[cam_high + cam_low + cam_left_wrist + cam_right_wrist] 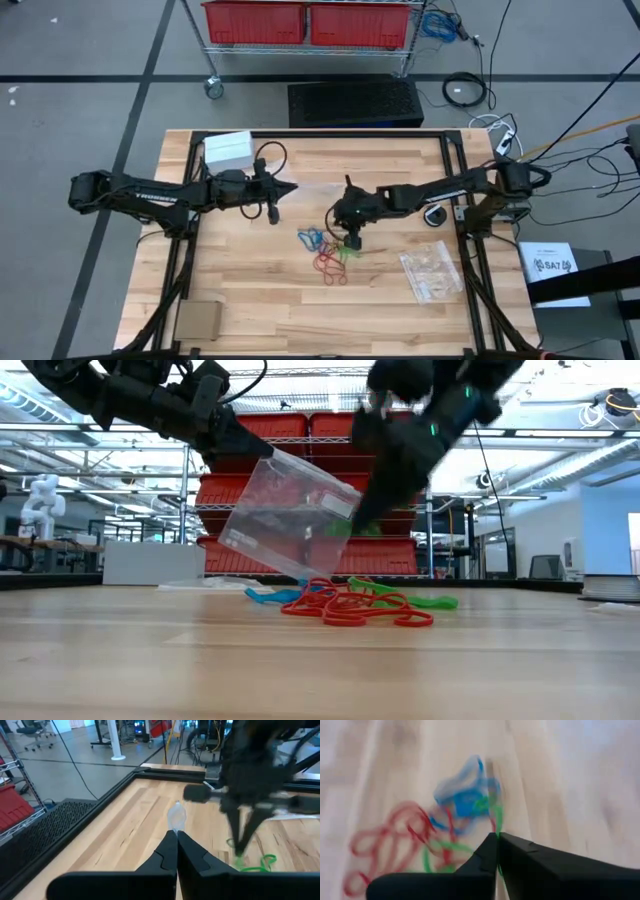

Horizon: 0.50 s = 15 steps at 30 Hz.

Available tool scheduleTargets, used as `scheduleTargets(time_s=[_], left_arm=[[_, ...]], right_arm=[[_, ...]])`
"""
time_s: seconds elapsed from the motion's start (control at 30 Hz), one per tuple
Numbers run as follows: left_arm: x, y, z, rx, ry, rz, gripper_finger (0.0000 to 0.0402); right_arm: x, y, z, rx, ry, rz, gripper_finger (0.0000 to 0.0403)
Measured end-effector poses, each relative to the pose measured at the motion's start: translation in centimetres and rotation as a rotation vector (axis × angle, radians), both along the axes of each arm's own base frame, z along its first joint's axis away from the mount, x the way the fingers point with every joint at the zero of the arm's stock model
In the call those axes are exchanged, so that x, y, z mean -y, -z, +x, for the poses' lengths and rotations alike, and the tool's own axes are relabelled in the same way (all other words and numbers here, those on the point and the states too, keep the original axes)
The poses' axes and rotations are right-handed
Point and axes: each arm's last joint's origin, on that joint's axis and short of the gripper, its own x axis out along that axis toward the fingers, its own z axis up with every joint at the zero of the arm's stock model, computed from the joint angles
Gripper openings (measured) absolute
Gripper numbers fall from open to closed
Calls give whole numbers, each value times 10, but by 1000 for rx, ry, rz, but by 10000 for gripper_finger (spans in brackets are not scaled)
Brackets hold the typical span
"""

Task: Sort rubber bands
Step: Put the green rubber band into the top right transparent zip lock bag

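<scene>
A pile of red, blue and green rubber bands (325,252) lies on the wooden table (250,290) near its middle; the low view shows the same rubber bands (350,605). My right gripper (352,240) stands just above the pile's right side, shut on a green rubber band (496,819). My left gripper (287,188) is left of the pile and higher up, shut on a clear plastic bag (285,515). The bag slants down toward the pile. My left gripper pinches the bag's upper corner (262,455) between its two shut fingers, coming nearly level from the table's left. The bag hangs tilted below the fingers, its lower corner (305,572) just above the bands. My right gripper pinches a strand of the green band (496,827) at its fingertips, slanting down from the table's right. The strand runs from the fingers toward the pile; whether the band is off the table I cannot tell.
Another clear bag lies at the right of the table. A white box (228,150) stands at the far left and a cardboard piece (197,322) at the near left. Black frame rails (455,170) border the table.
</scene>
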Motion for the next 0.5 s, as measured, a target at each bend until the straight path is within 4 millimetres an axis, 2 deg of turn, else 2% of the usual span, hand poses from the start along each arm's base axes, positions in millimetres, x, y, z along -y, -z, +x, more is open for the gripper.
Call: scheduleTargets(time_s=[0.13, 0.3, 0.4, 0.5], left_arm=[[0, -1, 0, 16, 8, 1, 0], [1, -2, 1, 22, 25, -1, 0], [1, -2, 1, 22, 25, -1, 0], [1, -2, 1, 24, 26, -1, 0]], right_arm=[[-8, -49, 13, 159, 34, -111, 2], [-3, -90, 23, 238, 129, -287, 1], [5, -101, 25, 262, 168, -317, 1], [14, -101, 25, 246, 184, -328, 1]])
